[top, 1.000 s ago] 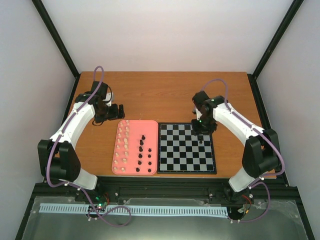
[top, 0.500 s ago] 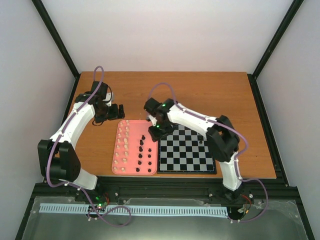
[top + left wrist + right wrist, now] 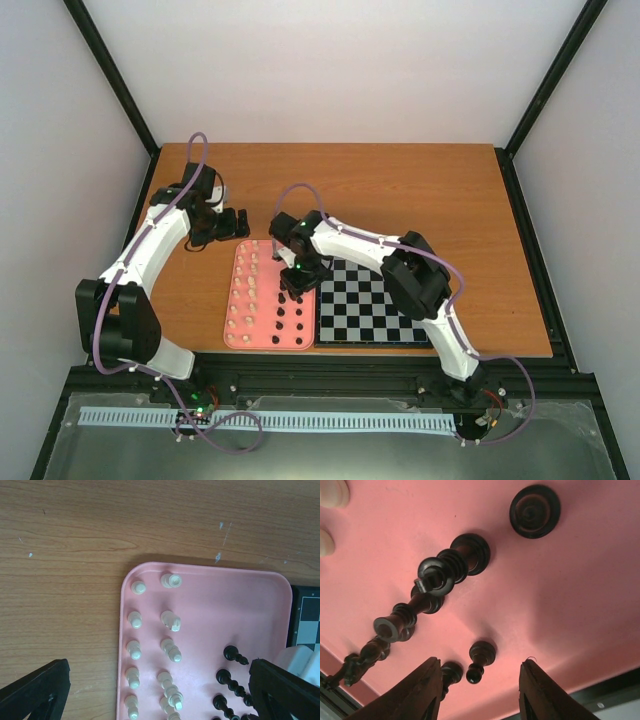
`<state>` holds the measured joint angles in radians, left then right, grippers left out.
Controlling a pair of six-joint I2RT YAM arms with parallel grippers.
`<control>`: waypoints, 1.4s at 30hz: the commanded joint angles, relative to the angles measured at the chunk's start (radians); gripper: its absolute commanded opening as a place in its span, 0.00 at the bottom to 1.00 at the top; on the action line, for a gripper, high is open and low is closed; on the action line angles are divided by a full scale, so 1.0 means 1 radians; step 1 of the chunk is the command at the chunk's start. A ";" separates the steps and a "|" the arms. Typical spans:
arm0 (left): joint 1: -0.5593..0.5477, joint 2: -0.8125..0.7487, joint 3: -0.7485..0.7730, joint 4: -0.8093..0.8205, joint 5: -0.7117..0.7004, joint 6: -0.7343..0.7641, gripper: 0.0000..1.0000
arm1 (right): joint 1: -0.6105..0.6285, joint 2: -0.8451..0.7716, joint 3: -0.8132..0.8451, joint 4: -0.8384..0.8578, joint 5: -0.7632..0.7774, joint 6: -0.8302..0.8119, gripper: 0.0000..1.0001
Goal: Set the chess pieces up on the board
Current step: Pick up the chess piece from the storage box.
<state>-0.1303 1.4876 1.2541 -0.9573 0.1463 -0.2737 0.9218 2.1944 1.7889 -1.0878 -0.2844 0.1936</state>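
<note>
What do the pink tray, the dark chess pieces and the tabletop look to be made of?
Pink tray: likely matte plastic; uniform colour, rounded moulded rim.
Dark chess pieces: glossy, lathe-like rings; lacquered wood or plastic, cannot tell.
Tabletop: wood or wood-look laminate; visible grain, slight sheen.

This is a robotics lab test cell. An orange-brown wooden tabletop is boxed in by plain white panel walls set in black metal frame posts. 2 white-and-black robot arms, the left arm and the right arm, are bolted to a black metal rail, with purple cables looping along them. The props are a pink plastic tray and a black-and-white checked chessboard.
</note>
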 commanded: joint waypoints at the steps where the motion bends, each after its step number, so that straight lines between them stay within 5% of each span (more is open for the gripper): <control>1: -0.003 -0.020 -0.008 0.022 0.011 -0.012 1.00 | 0.011 0.036 0.017 -0.011 -0.029 -0.023 0.42; 18: -0.004 -0.025 -0.026 0.032 0.019 -0.013 1.00 | 0.012 0.060 0.022 -0.023 -0.039 -0.022 0.27; 29: -0.003 -0.029 -0.022 0.031 0.018 -0.014 1.00 | 0.012 0.015 0.008 -0.019 0.021 0.003 0.03; 37: -0.003 -0.044 -0.025 0.029 0.016 -0.013 1.00 | -0.014 -0.163 0.013 -0.067 0.122 0.079 0.03; 42: -0.003 -0.048 -0.022 0.029 0.021 -0.015 1.00 | -0.102 -0.359 -0.248 -0.042 0.169 0.147 0.03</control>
<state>-0.1303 1.4643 1.2236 -0.9379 0.1577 -0.2768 0.8913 1.9785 1.7111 -1.1130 -0.1768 0.2676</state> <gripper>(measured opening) 0.999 0.062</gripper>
